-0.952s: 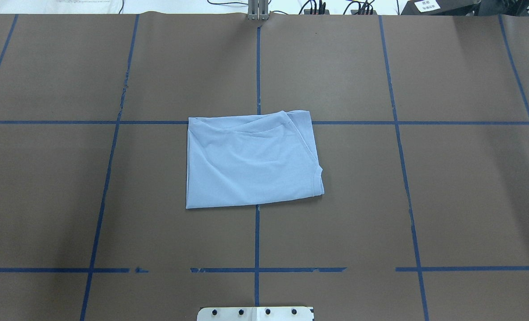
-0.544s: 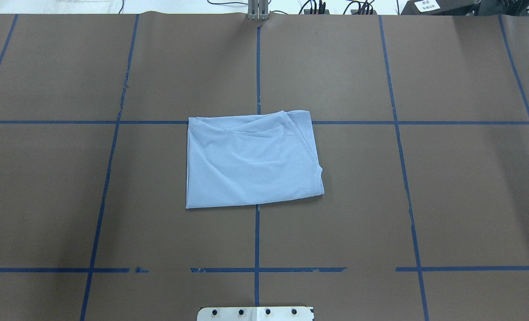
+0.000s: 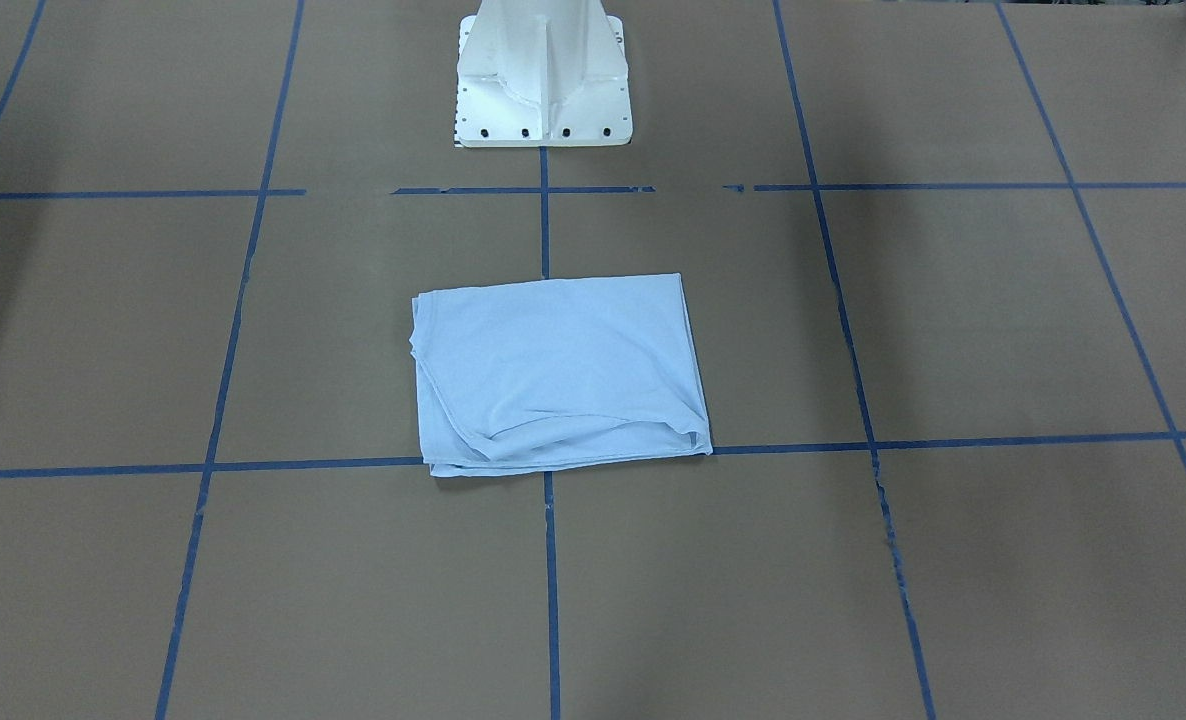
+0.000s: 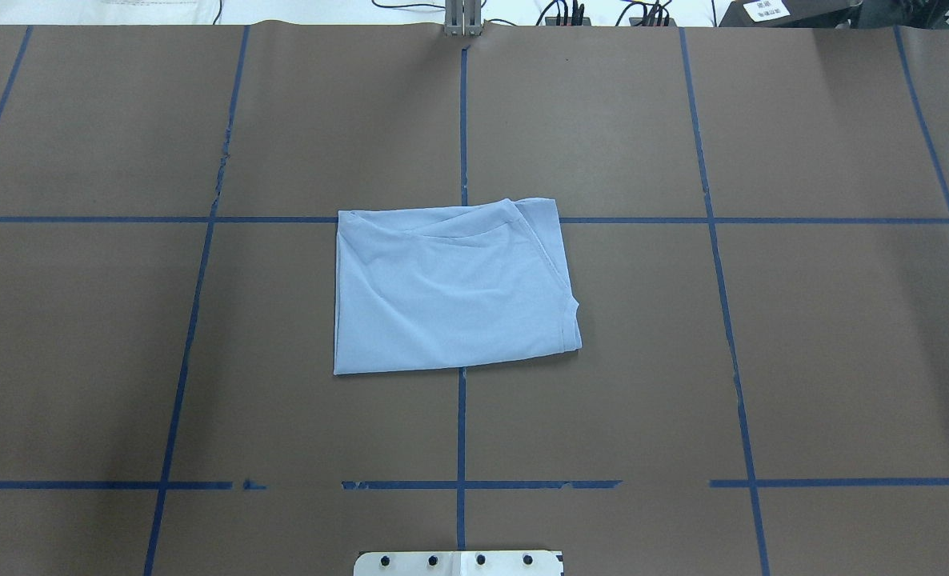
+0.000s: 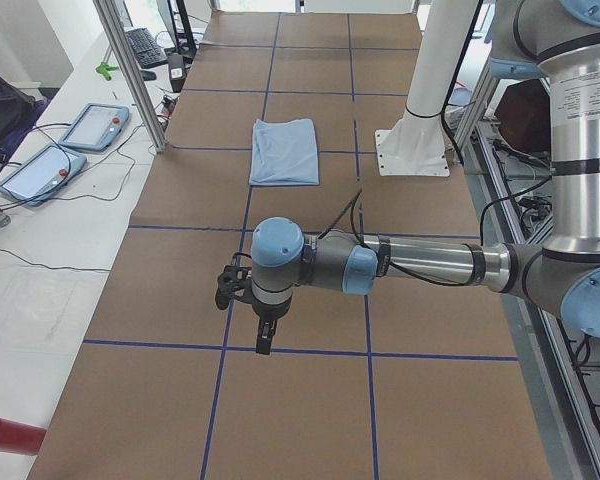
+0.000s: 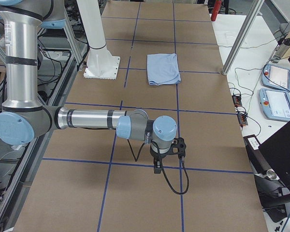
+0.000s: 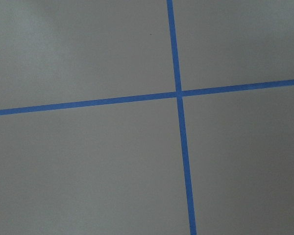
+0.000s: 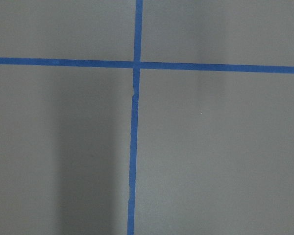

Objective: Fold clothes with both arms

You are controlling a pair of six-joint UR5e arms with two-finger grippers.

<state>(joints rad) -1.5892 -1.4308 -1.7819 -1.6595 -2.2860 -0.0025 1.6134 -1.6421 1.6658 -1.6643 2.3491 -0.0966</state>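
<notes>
The light blue T-shirt (image 4: pixel 450 288) lies folded into a rough rectangle at the table's middle; it also shows in the front view (image 3: pixel 553 370) and both side views (image 5: pixel 285 150) (image 6: pixel 163 68). Its print and label are hidden. My left gripper (image 5: pixel 263 335) hangs over the bare table far from the shirt, towards the table's left end. My right gripper (image 6: pixel 157 166) hangs likewise towards the right end. Both show only in the side views, so I cannot tell whether they are open or shut. Neither touches the shirt.
The brown table cover (image 4: pixel 682 360) carries a grid of blue tape lines (image 4: pixel 461 432). The white pedestal base (image 3: pixel 543 70) stands on the near side of the shirt. Both wrist views show only table cover and tape crossings (image 7: pixel 179 94) (image 8: pixel 137 64). Tablets and cables (image 5: pixel 90 125) lie off the far edge.
</notes>
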